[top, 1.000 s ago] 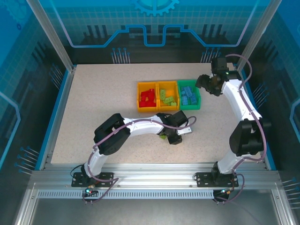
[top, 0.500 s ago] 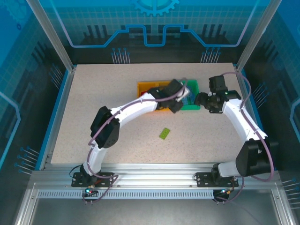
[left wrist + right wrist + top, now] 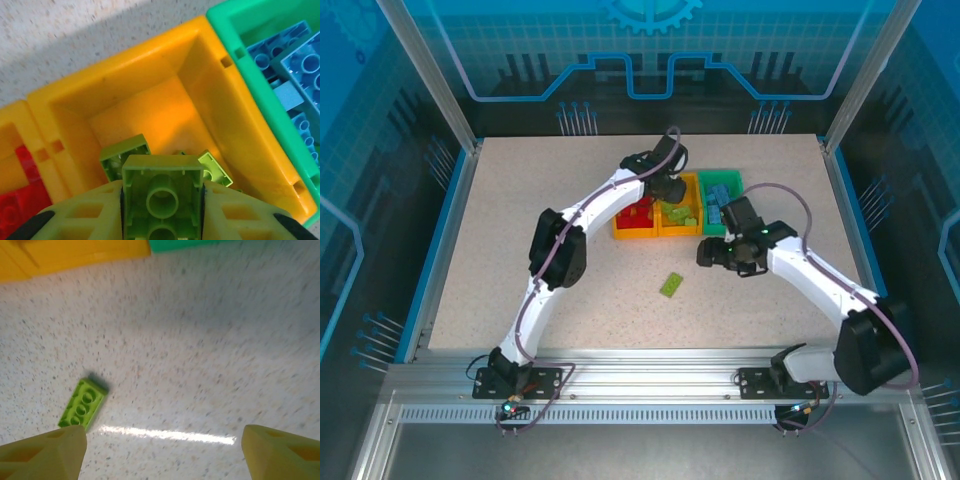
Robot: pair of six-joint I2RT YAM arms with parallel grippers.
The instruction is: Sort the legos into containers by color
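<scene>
Nearest the arm bases, on the bare speckled table (image 3: 520,250), one lime green lego (image 3: 671,285) lies flat, hollow underside up, well apart from the bins. The right claw (image 3: 708,254) hangs just beyond it, at about 2 o'clock from the brick. In the right wrist view this claw (image 3: 162,440) gapes wide with nothing between its fingers, and the loose lego (image 3: 82,404) sits at 8 o'clock, apart from both fingertips.

Farther out the three bins stand in a row, touching. The left orange bin (image 3: 635,235) holds red legos (image 3: 636,208). The middle orange bin (image 3: 680,233) holds green legos (image 3: 682,214). The green bin (image 3: 720,174), at 3 o'clock of the row, holds blue legos (image 3: 718,200); the right wrist crosses its near corner.

Farthest, the left claw (image 3: 670,186) hangs over the far end of the middle bin. In the left wrist view this claw (image 3: 162,195) is clamped on a green brick (image 3: 160,172), hollow underside facing the camera, above the middle bin (image 3: 150,85). Two green legos (image 3: 125,152) lie on the floor below it. Red legos (image 3: 15,210) show at 8 o'clock, and blue legos (image 3: 295,65) in the green bin (image 3: 240,55) at 2 o'clock.
</scene>
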